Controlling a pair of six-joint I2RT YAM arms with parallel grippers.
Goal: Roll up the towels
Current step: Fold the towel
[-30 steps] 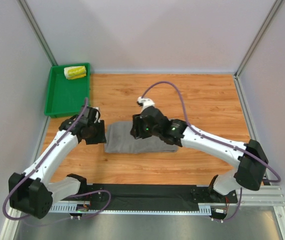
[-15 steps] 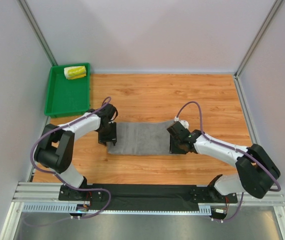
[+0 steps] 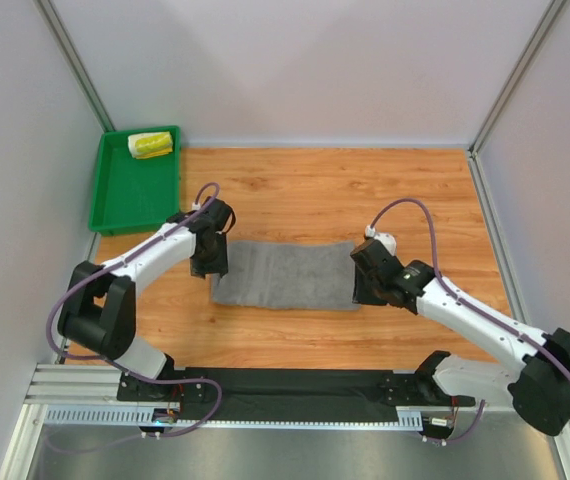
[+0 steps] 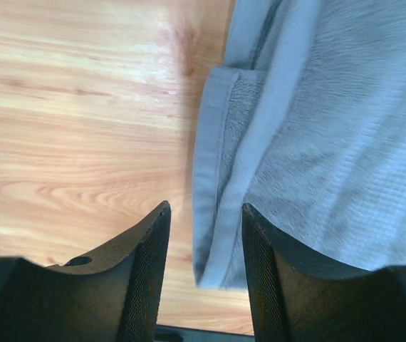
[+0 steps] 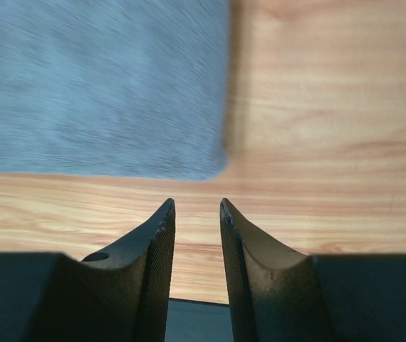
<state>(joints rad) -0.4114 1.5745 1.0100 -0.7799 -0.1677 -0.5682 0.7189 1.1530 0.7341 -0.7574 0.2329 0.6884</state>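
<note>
Wooden desk (image 3: 415, 190) bears the grey towel (image 3: 285, 275) flat between the left jaws and right jaws, both parted and empty. Rolling looks unstarted; next, the left jaws should pinch the hem (image 4: 206, 178) just ahead.

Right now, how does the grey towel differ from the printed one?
The grey towel lies spread flat on the table; the printed towel sits rolled up in the green tray. The grey towel is plain and much larger; the printed towel is small, white-yellow with green. Both are soft cloth.
</note>
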